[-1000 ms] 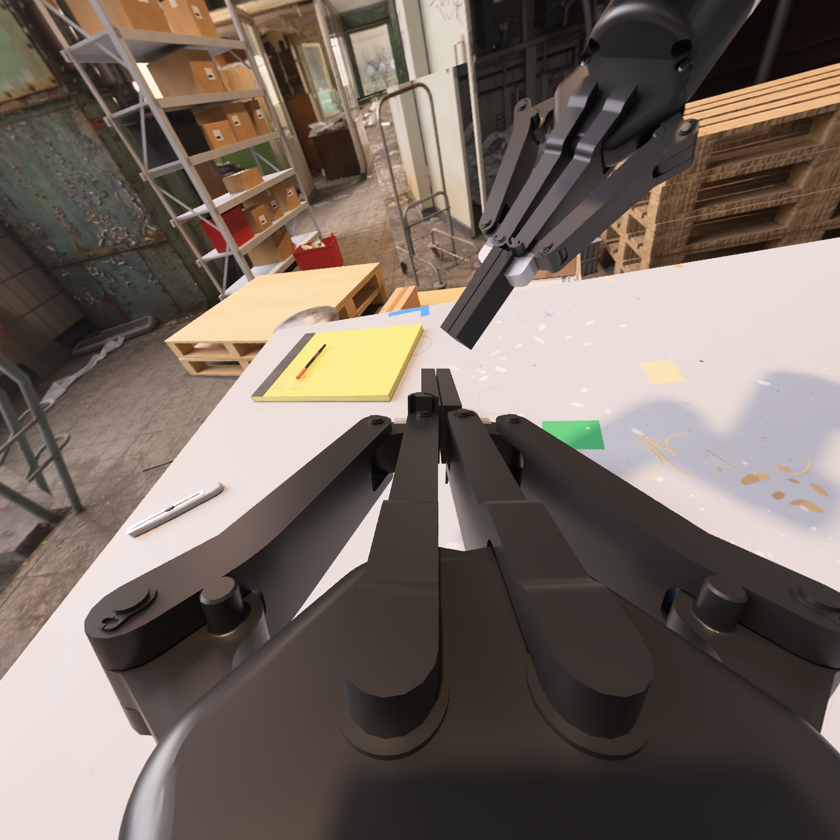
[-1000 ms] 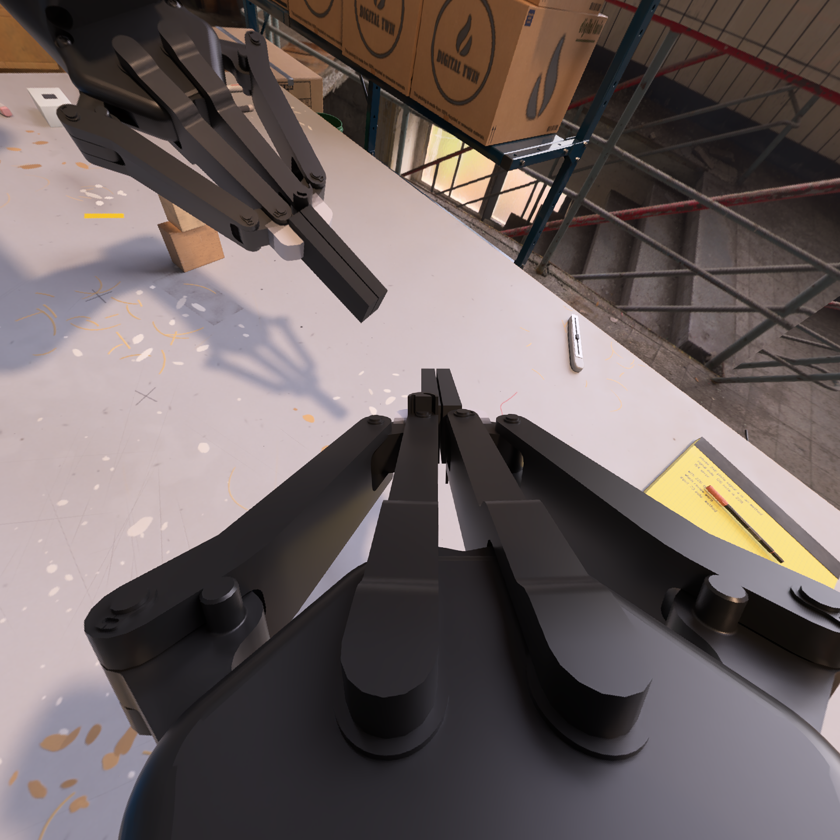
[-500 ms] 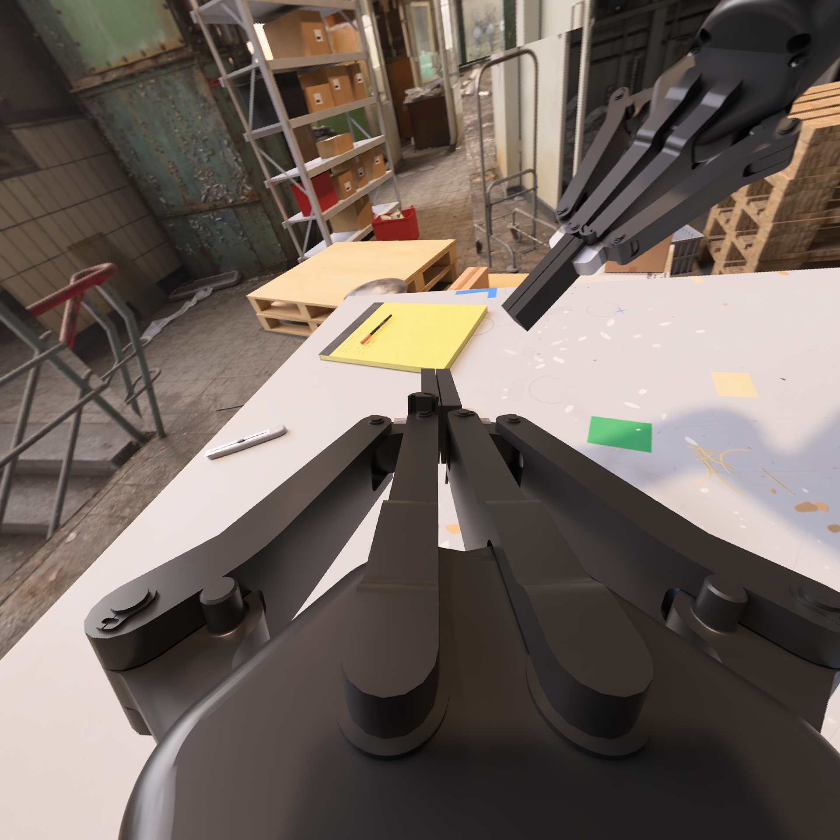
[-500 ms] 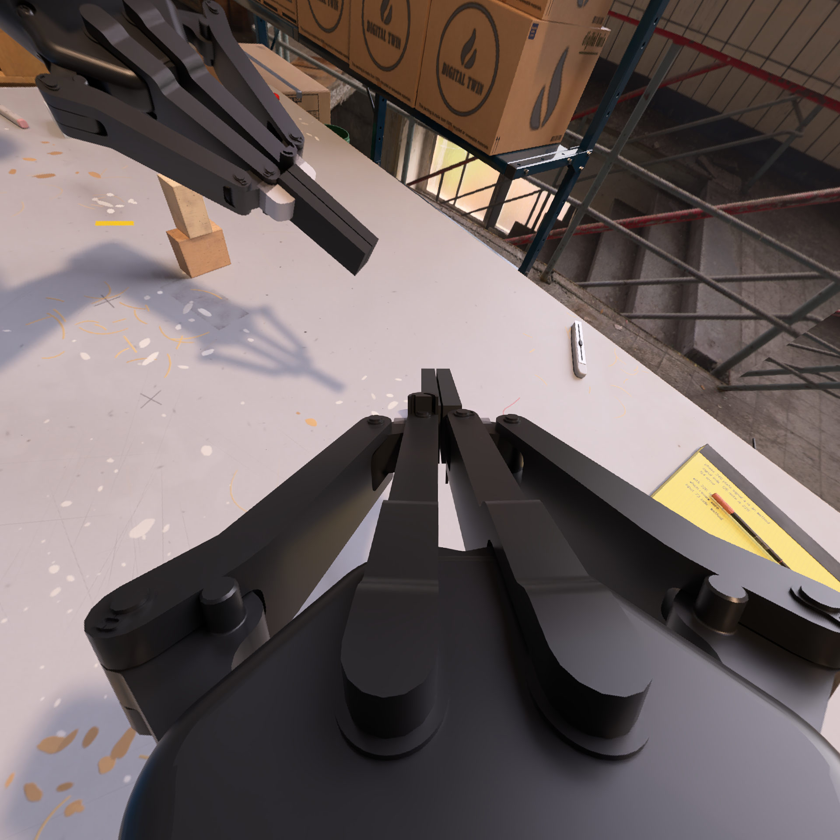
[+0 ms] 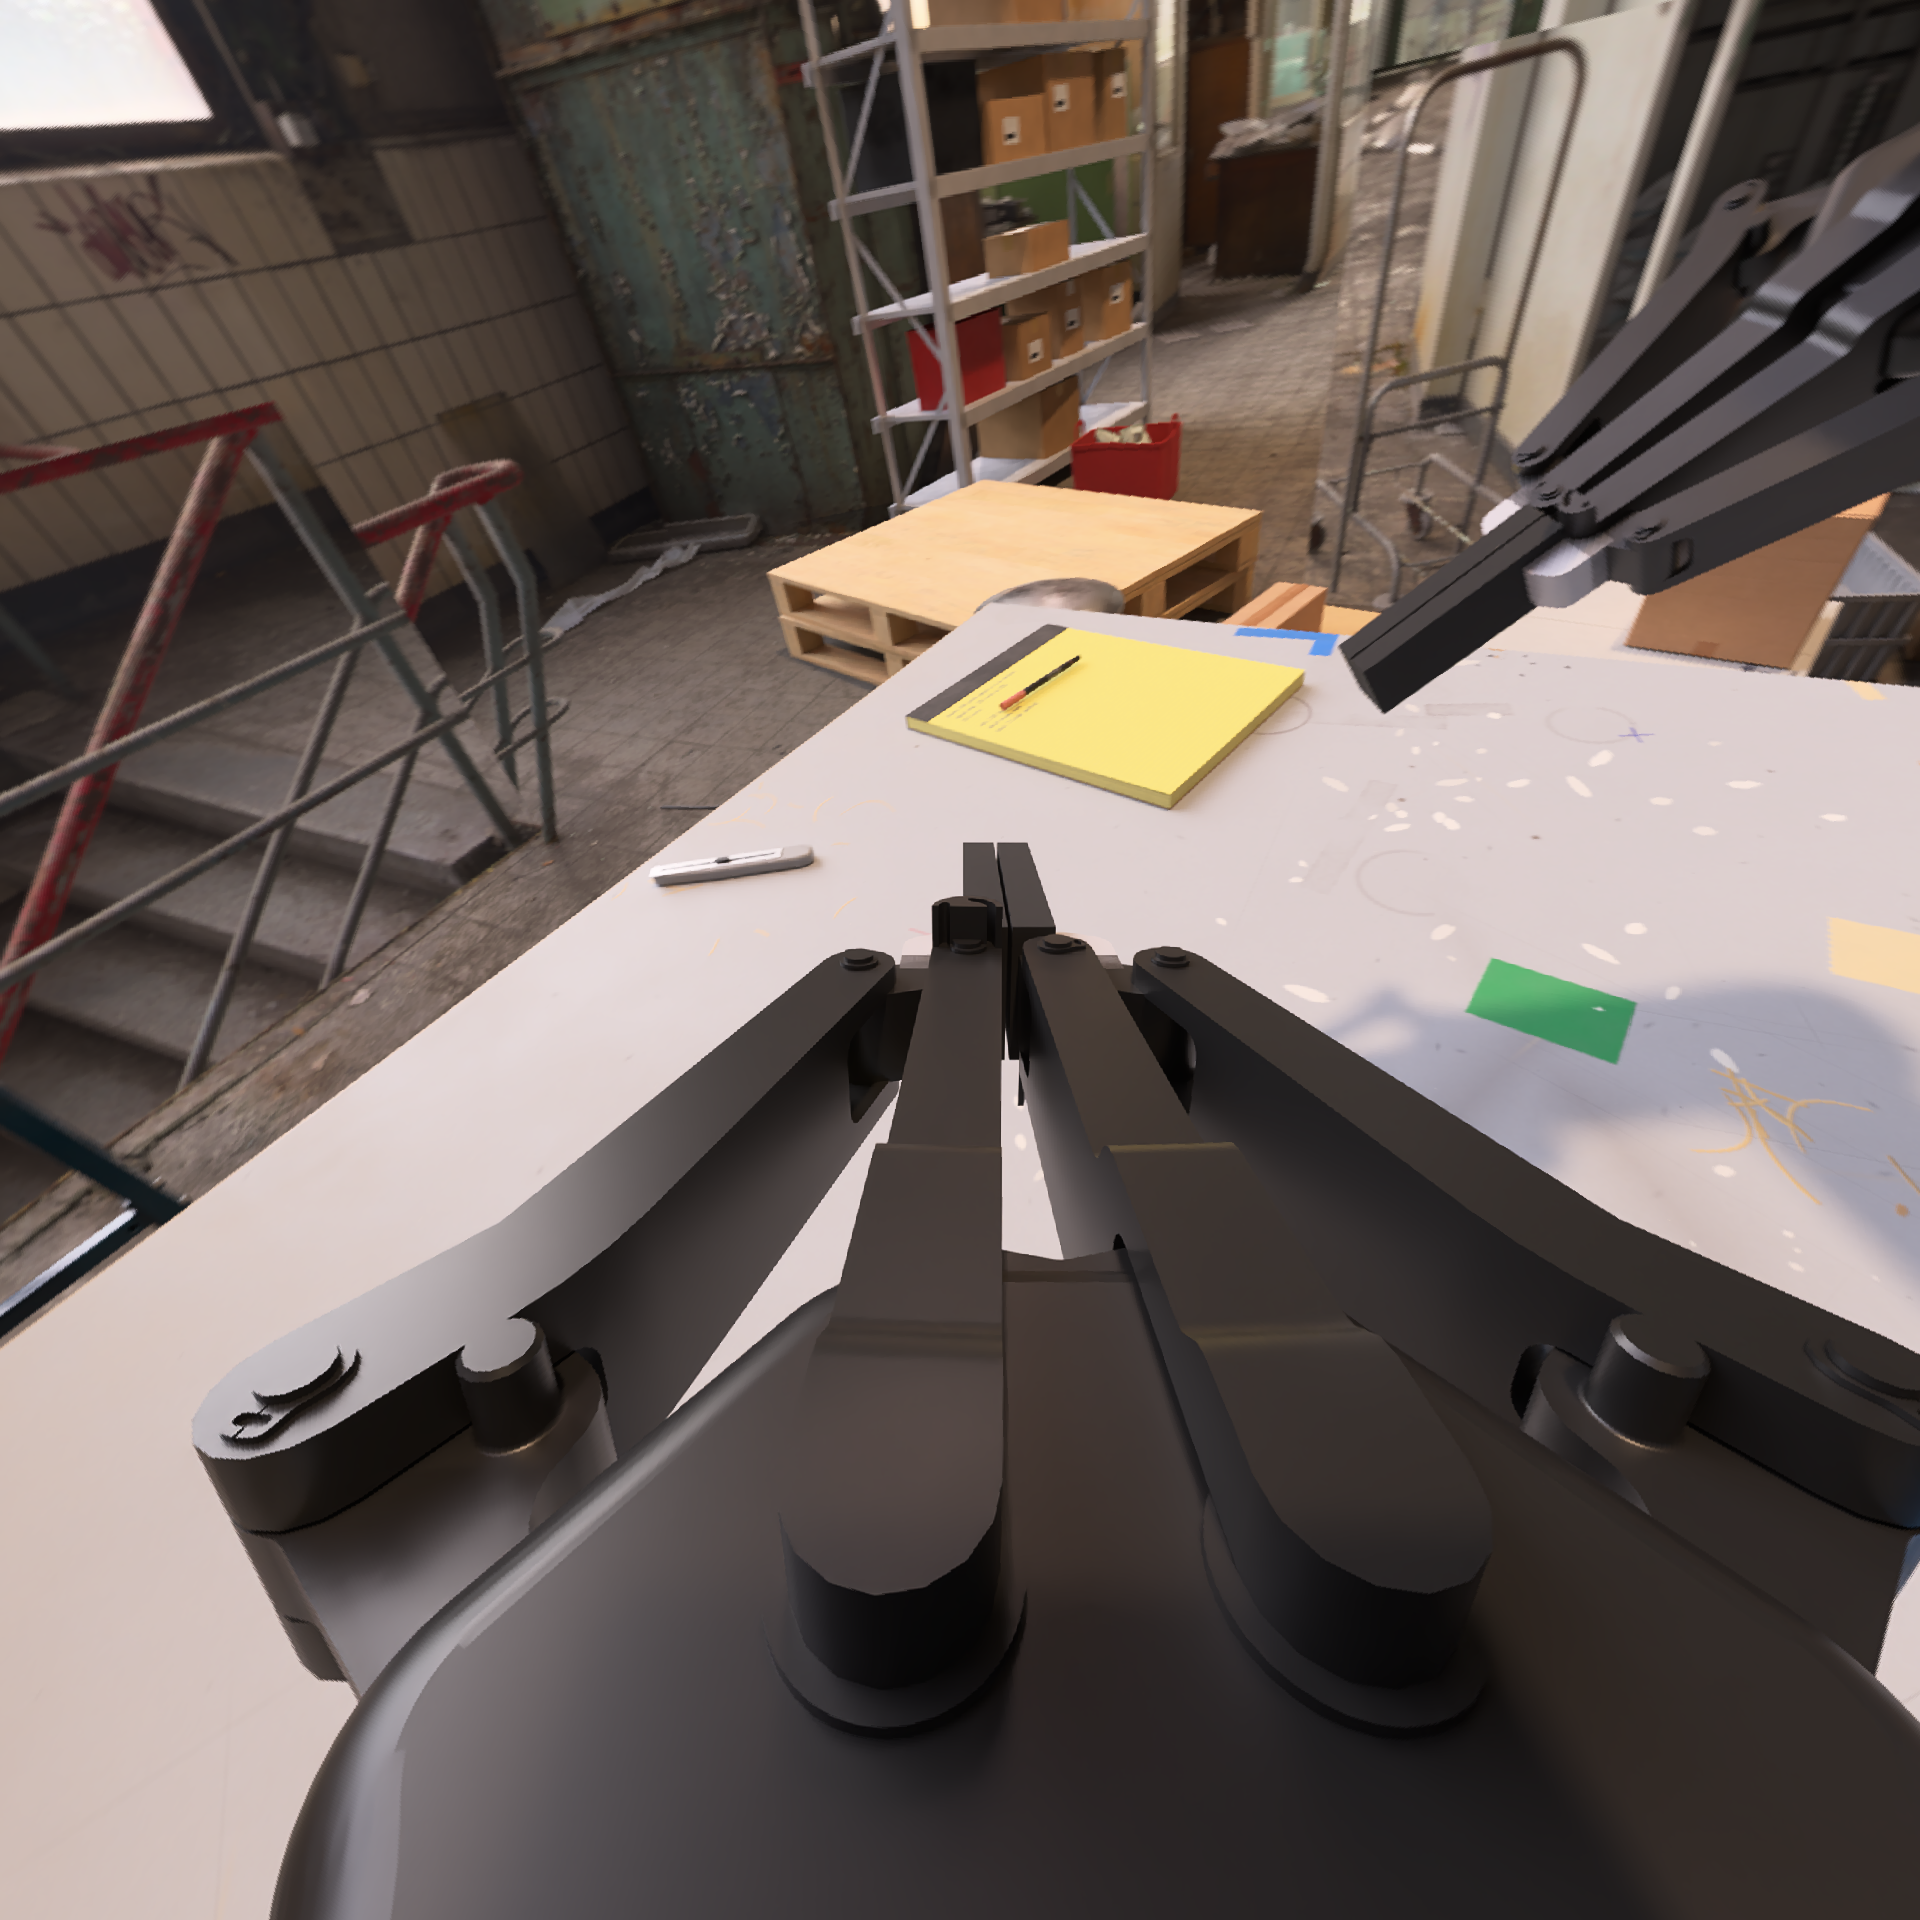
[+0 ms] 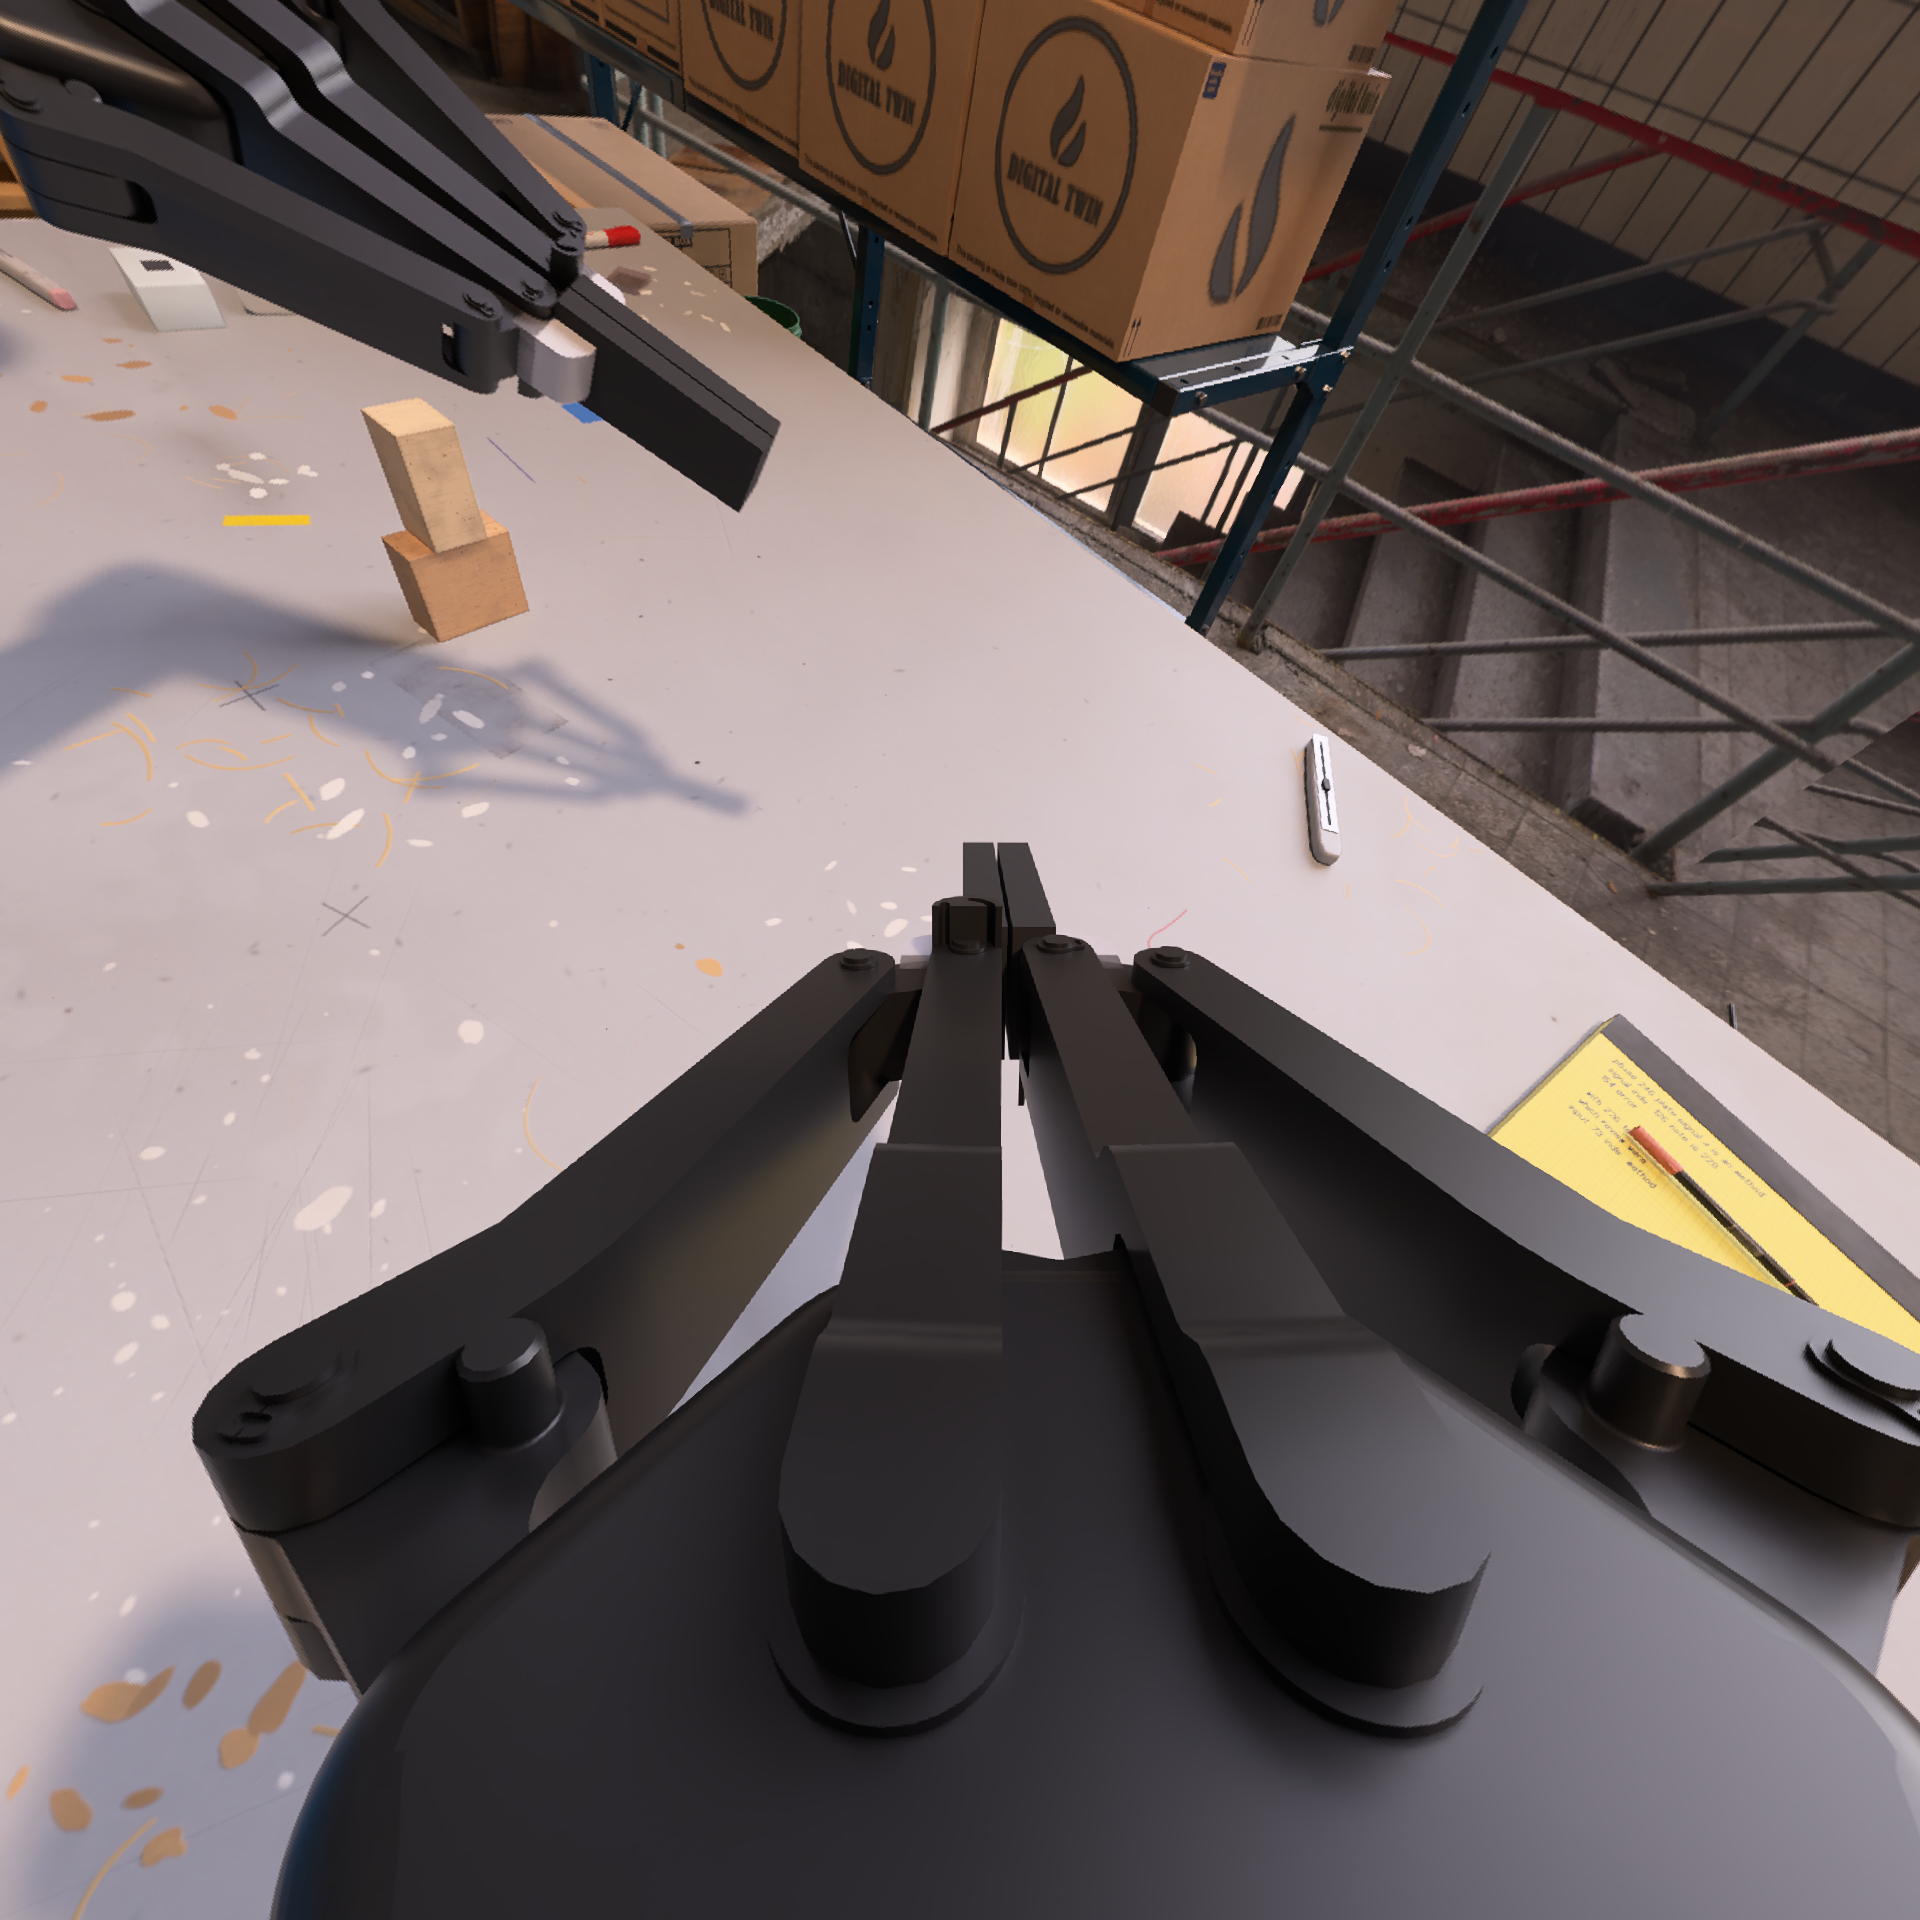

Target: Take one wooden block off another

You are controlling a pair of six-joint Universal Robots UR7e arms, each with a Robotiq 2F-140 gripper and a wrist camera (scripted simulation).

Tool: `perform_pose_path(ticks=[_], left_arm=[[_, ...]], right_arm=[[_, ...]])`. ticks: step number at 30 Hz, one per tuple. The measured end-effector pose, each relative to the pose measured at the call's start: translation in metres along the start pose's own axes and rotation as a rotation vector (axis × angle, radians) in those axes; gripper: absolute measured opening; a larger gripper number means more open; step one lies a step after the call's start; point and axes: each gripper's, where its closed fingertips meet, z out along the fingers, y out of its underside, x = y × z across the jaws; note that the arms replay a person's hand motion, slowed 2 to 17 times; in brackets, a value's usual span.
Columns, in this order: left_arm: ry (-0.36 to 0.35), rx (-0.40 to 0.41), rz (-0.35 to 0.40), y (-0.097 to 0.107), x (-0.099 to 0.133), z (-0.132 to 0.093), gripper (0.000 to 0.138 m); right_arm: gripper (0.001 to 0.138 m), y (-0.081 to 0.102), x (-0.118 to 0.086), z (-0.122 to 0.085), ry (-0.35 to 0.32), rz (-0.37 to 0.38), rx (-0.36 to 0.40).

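Observation:
In the right wrist view a pale, tall wooden block (image 6: pixel 428 486) stands on a darker wooden block (image 6: pixel 462 588) on the white table (image 6: pixel 883 675) at the upper left. My right gripper (image 6: pixel 997 868) is shut and empty, well to the right of the stack and above the table. My left gripper (image 5: pixel 997 868) is shut and empty; it also shows in the right wrist view (image 6: pixel 717 442), hanging just right of and above the stack. The right gripper shows at the upper right of the left wrist view (image 5: pixel 1392 660). The blocks are out of the left wrist view.
A yellow notepad (image 5: pixel 1117 712) with a pencil (image 5: pixel 1039 683) lies near the table's far edge; it also shows in the right wrist view (image 6: pixel 1704 1174). A small white tool (image 5: pixel 732 864) lies by the edge. Green (image 5: pixel 1550 1010) and yellow (image 5: pixel 1875 951) patches mark the table. Railings, stairs and shelves surround it.
The left wrist view has swung left, bringing stairs and railing into sight. In the right wrist view the left gripper has drawn off the stack, so both blocks show fully.

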Motion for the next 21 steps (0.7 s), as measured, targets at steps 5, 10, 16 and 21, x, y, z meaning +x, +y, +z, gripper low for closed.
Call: perform_pose_path(ticks=[5, 10, 16, 21], left_arm=[[-0.083, -0.03, -0.05, 0.01, -0.018, -0.016, 0.001], [-0.178, -0.063, -0.104, 0.022, -0.037, -0.036, 0.001], [-0.297, -0.103, -0.189, 0.038, -0.059, -0.062, 0.001], [-0.385, -0.138, -0.28, 0.053, -0.074, -0.084, 0.003]], right_arm=[[0.001, 0.001, 0.001, 0.0, 0.0, 0.003, 0.0], [0.001, 0.001, 0.003, -0.001, 0.003, 0.006, 0.001], [0.001, 0.002, 0.004, -0.002, 0.006, 0.01, 0.004], [0.001, 0.002, 0.005, -0.002, 0.006, 0.014, 0.005]])
